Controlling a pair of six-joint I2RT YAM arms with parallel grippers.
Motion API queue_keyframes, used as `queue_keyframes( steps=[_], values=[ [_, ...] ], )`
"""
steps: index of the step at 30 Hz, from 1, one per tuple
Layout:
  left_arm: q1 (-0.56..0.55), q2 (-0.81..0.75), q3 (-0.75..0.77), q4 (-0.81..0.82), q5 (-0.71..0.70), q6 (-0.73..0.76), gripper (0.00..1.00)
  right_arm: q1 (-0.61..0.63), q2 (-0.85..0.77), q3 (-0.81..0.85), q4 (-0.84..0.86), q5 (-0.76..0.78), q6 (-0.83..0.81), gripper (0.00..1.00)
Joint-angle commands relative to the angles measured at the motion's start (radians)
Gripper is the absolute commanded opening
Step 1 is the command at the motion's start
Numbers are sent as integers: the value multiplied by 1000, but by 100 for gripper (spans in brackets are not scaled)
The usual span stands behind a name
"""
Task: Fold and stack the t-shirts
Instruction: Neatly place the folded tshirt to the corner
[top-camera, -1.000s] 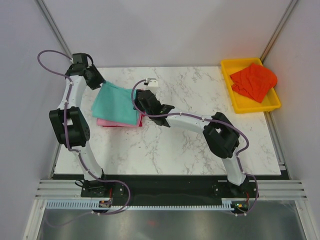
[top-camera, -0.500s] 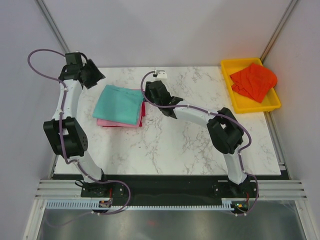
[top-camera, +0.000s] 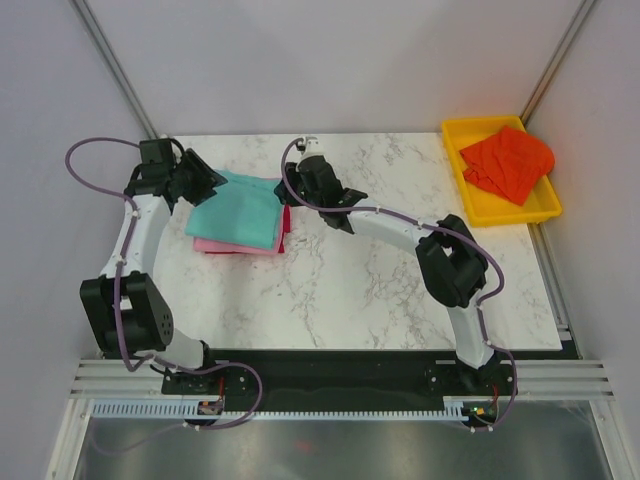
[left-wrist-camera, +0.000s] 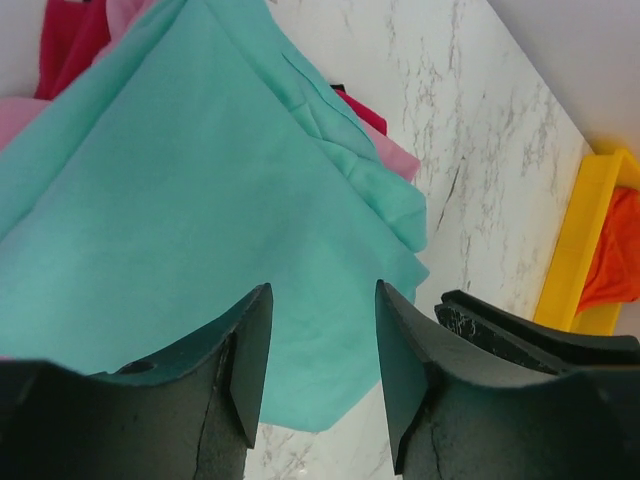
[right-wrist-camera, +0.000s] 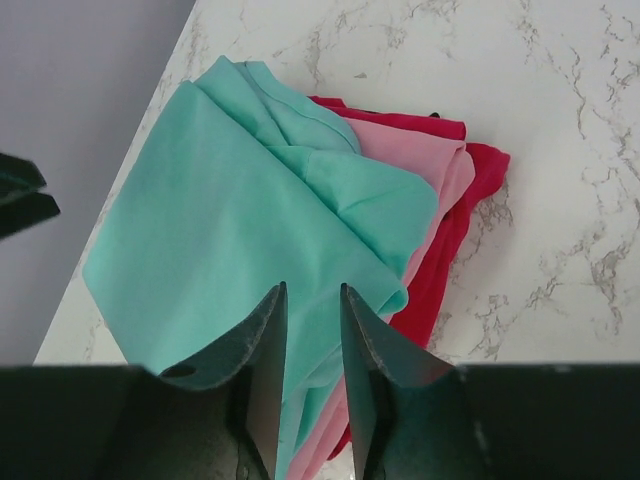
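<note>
A folded teal t-shirt (top-camera: 240, 208) lies on top of a pink t-shirt (top-camera: 228, 245) and a crimson t-shirt (top-camera: 285, 220) at the table's back left. The orange-red t-shirt (top-camera: 508, 160) lies crumpled in the yellow tray (top-camera: 472, 200). My left gripper (top-camera: 205, 180) is open and empty high above the teal shirt's (left-wrist-camera: 200, 200) left edge, as the left wrist view (left-wrist-camera: 322, 290) shows. My right gripper (top-camera: 296, 196) is open by a narrow gap and empty, over the stack's right side. The right wrist view (right-wrist-camera: 312, 290) shows teal (right-wrist-camera: 250, 220), pink (right-wrist-camera: 430, 160) and crimson (right-wrist-camera: 470, 200) layers.
The yellow tray stands at the table's back right corner and shows in the left wrist view (left-wrist-camera: 585, 240). Grey walls and metal frame posts close in the back and sides. The marble table (top-camera: 330, 300) runs in front of the stack.
The teal shirt now lies flat on the stack, with neither gripper holding it. My left gripper rose a little and moved in over the shirt's left edge. My right gripper drew back towards the far side.
</note>
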Motion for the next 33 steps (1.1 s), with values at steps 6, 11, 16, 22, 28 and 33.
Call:
queue_keyframes(
  steps=[6,11,16,22,28,33],
  values=[
    [-113,-210,-274,272,56,-198,52,-43,87,69,27,-74,82,38],
    [-192,-143,-290,349,92,-198,51,-55,145,105,26,-88,103,20],
    [-218,-43,-326,470,127,-218,47,-80,196,171,10,-91,102,0],
    [-238,92,-328,601,156,-241,43,-97,233,246,-14,-97,74,2],
    [-240,109,-393,700,152,-232,44,-106,179,224,-25,-101,50,45],
    [-246,-17,-409,710,112,-192,59,-121,48,136,-31,-102,22,55]
  ],
)
